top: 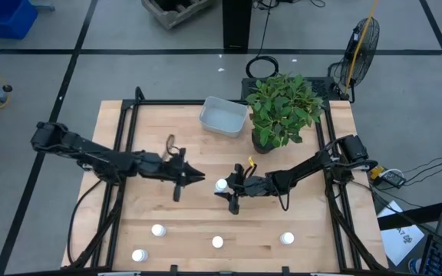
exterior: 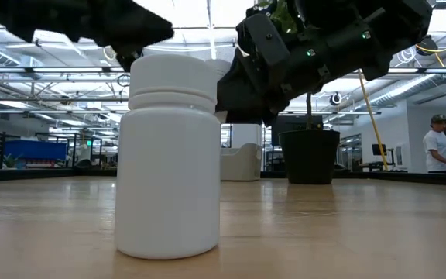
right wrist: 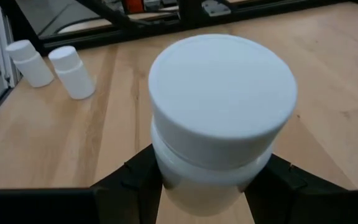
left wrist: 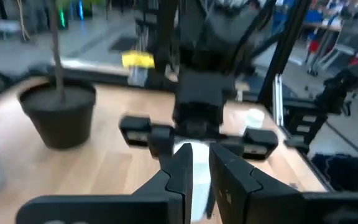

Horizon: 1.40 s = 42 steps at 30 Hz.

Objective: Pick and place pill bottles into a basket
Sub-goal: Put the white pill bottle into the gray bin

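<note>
White pill bottle [right wrist: 219, 118] upright, clamped in right gripper [top: 229, 188]

The lower half of the held pill bottle [right wrist: 222, 124] is partly hidden between the right gripper's [right wrist: 201, 186] dark fingers [right wrist: 129, 180], and its base shows just above the wrist picture's lower edge. From the left wrist the scene is blurred: a white shape [left wrist: 196, 177] behind the left gripper [left wrist: 197, 180] cannot be made out. In the low view a near bottle [exterior: 169, 155] hides the table's left middle.
</note>
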Each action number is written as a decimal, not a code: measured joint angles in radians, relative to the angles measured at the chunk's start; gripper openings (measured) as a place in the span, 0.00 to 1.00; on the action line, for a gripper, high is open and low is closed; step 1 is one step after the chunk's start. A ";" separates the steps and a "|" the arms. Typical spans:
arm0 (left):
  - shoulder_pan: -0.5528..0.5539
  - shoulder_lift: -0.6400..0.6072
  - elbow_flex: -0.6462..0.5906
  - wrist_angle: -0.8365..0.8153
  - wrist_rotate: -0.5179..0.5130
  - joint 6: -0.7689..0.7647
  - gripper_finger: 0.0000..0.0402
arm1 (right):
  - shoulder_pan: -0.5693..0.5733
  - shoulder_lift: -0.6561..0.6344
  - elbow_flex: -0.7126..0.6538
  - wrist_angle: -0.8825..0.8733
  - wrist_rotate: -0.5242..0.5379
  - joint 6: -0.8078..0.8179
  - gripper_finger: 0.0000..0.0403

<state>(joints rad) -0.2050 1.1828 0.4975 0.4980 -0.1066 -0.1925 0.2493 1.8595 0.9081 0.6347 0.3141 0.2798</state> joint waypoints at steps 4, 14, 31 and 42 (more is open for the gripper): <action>0.000 0.085 0.061 -0.091 -0.018 -0.037 0.18 | 0.000 0.000 0.000 0.004 0.001 -0.004 0.43; -0.026 0.254 0.158 -0.048 -0.019 -0.071 0.61 | 0.000 0.000 0.000 0.001 0.002 -0.004 0.43; -0.024 0.436 0.274 -0.036 -0.020 -0.097 0.86 | 0.001 0.000 -0.002 0.013 -0.003 -0.007 0.43; -0.024 0.404 0.285 -0.068 -0.084 -0.078 0.64 | 0.001 -0.001 0.000 -0.011 -0.001 -0.003 0.43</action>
<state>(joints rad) -0.2287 1.5873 0.7823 0.4305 -0.1909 -0.2703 0.2504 1.8587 0.9081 0.6239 0.3134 0.2771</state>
